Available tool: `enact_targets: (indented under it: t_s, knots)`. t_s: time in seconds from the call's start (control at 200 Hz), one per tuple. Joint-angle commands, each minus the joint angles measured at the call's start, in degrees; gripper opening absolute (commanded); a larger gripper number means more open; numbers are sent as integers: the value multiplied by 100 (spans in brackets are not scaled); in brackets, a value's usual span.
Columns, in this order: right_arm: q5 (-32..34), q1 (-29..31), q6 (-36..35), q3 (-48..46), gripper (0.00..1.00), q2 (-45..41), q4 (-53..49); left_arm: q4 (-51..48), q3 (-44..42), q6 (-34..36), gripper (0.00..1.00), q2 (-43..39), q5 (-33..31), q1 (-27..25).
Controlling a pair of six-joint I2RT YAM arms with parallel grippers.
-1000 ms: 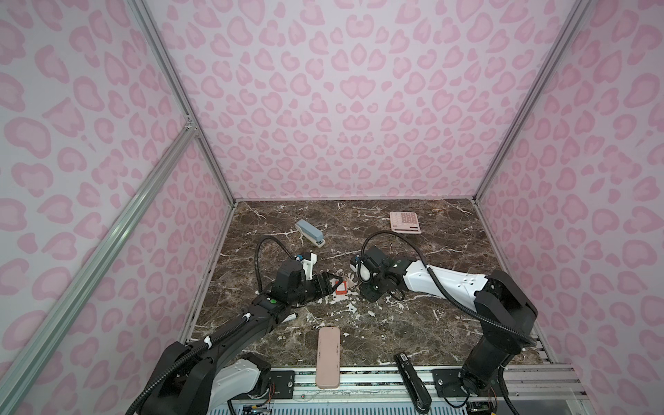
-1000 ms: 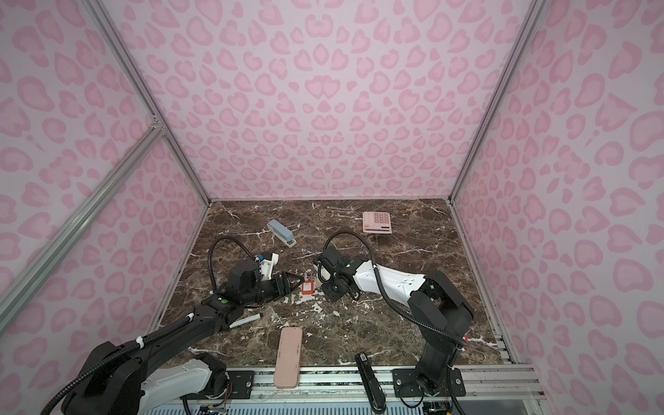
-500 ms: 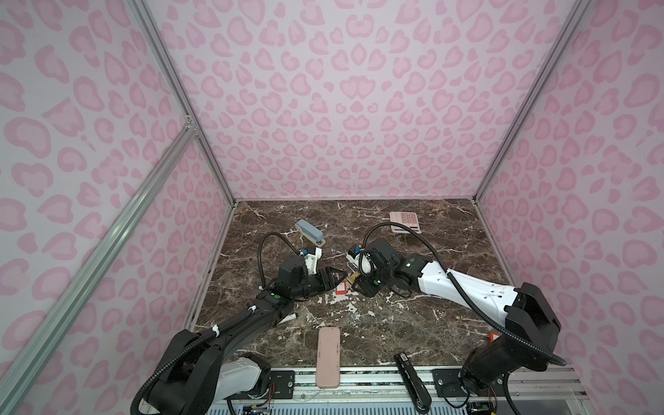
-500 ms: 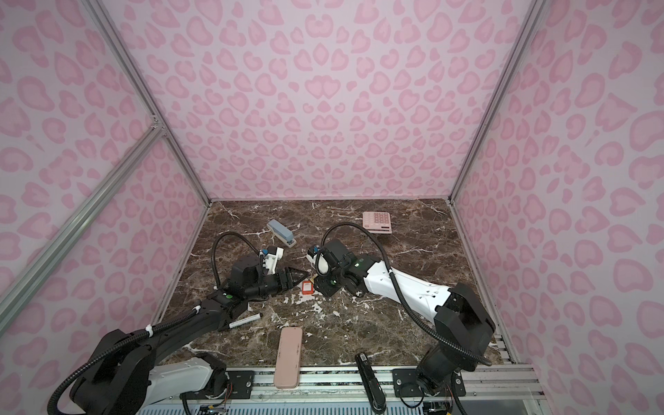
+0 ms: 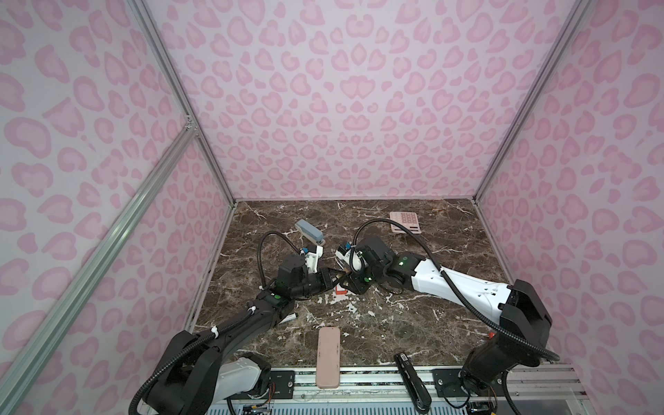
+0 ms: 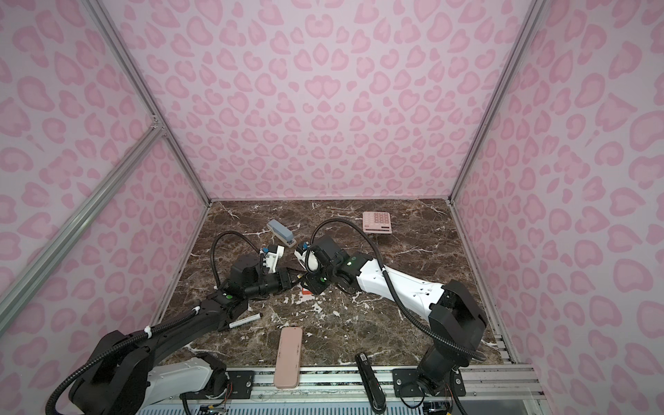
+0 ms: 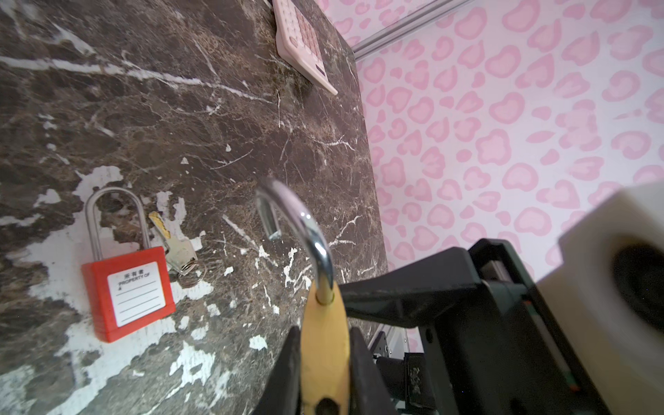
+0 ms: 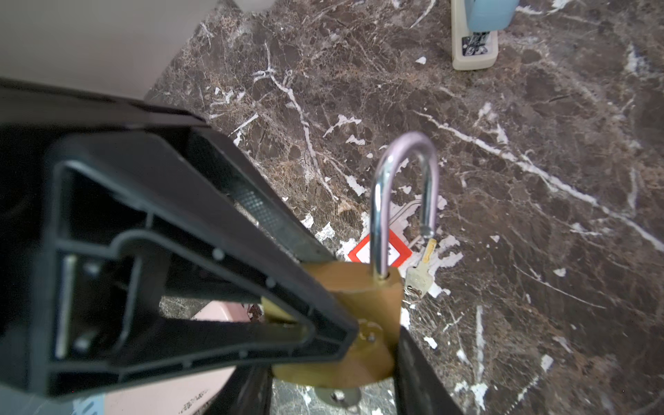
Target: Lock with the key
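Note:
A brass padlock (image 7: 325,345) (image 8: 363,298) hangs above the marble table, its steel shackle (image 7: 309,230) (image 8: 381,201) sprung open. My left gripper (image 7: 323,336) (image 5: 335,279) is shut on its two flat faces. My right gripper (image 8: 330,359) (image 5: 351,281) clasps the same body across its width from the opposite side. A silver key (image 8: 337,395) sticks out of the padlock's underside. Below them on the table lie a red padlock (image 7: 129,291) (image 5: 340,290), shackle closed, and a loose key (image 7: 172,240) beside it.
A pink calculator (image 5: 405,222) sits at the back right and a blue-grey stapler (image 5: 309,231) at the back left. A pink case (image 5: 327,355) and a black stapler (image 5: 411,381) lie at the front edge. A white marker (image 6: 246,321) lies by my left arm.
My left gripper's jaws have closed onto the brass padlock. The right arm has risen and brought the padlock to meet it over the red padlock.

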Motion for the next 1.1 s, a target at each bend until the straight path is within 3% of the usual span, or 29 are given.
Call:
enact_targets:
  t_s: [0.0, 0.1, 0.19, 0.285, 0.45, 0.595, 0.73, 0.935, 1.095]
  knots:
    - [-148, 10, 18, 2, 36, -4, 336, 97, -40, 64, 10, -78, -78, -4]
    - [-168, 21, 15, -30, 41, -27, 341, 94, -8, 65, 4, -101, -74, 3]
    - [-86, 19, 22, -74, 65, -79, 389, 84, 5, 34, 4, -117, -118, 4]
    - [30, -7, 112, -173, 74, -270, 546, 117, 29, -44, 4, -263, -283, 12]
    - [-686, -547, 874, -749, 76, -1033, 1498, 189, 353, -141, 4, -531, -501, 42]
    - [-1492, -1297, 2406, -1602, 76, -1835, 3177, 804, 617, -370, 4, -550, -560, 45]
    - [-1481, -1774, 3882, -2373, 77, -2358, 4875, 1442, 934, -539, 4, -352, -477, -2]
    - [-1728, -1912, 4808, -2577, 78, -2342, 5963, 2645, 1293, -1042, 4, 96, -591, -230]
    - [-1783, -1899, 5532, -2617, 78, -2061, 7094, 2997, 1584, -1059, 4, 281, -722, -459]
